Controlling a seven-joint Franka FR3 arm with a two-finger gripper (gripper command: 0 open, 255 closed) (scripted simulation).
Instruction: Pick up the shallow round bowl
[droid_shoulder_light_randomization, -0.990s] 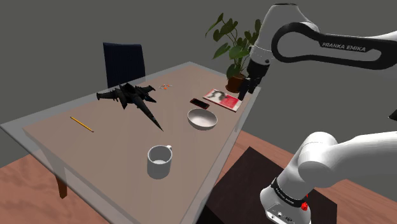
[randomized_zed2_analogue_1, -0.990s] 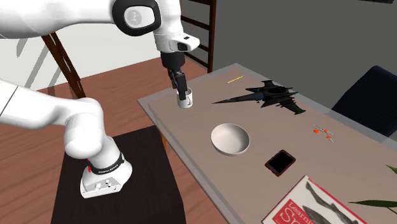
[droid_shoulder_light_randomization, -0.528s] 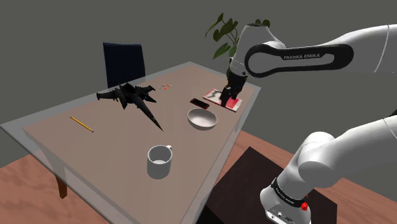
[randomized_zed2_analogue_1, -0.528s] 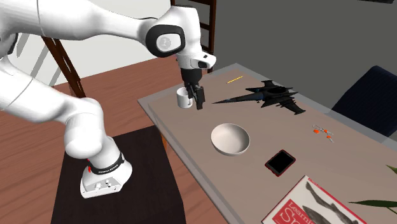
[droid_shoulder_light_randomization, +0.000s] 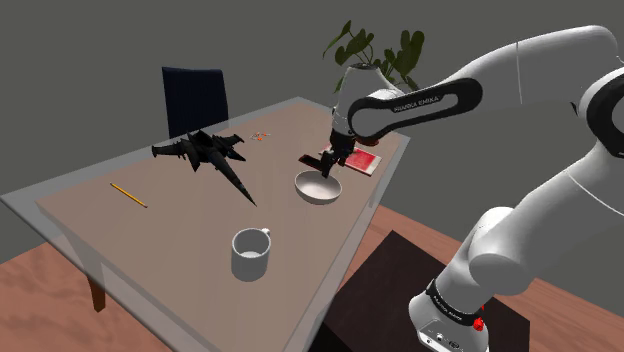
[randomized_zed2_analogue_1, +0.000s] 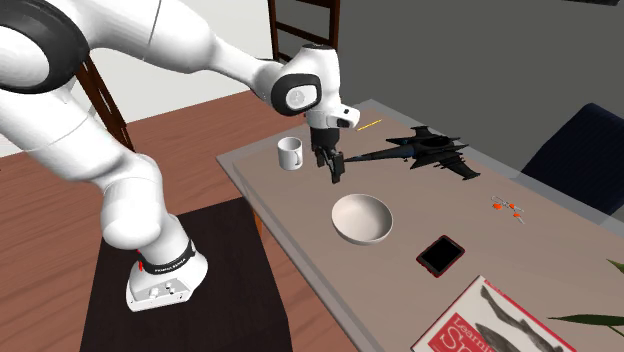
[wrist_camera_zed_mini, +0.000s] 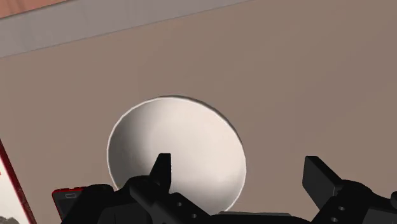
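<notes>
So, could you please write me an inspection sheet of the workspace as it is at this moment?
Surface: brown table with a pale rim.
Job's things: white shallow bowl, upright and empty, on the table near the edge on the stand's side.
Clutter: white mug, black model jet, yellow pencil, red-edged phone, magazine, small orange item.
End effector: open, pointing down above the bowl's edge, holding nothing.
Cables: nothing seen.
Surroundings: dark blue chair, potted plant, wooden floor.
</notes>
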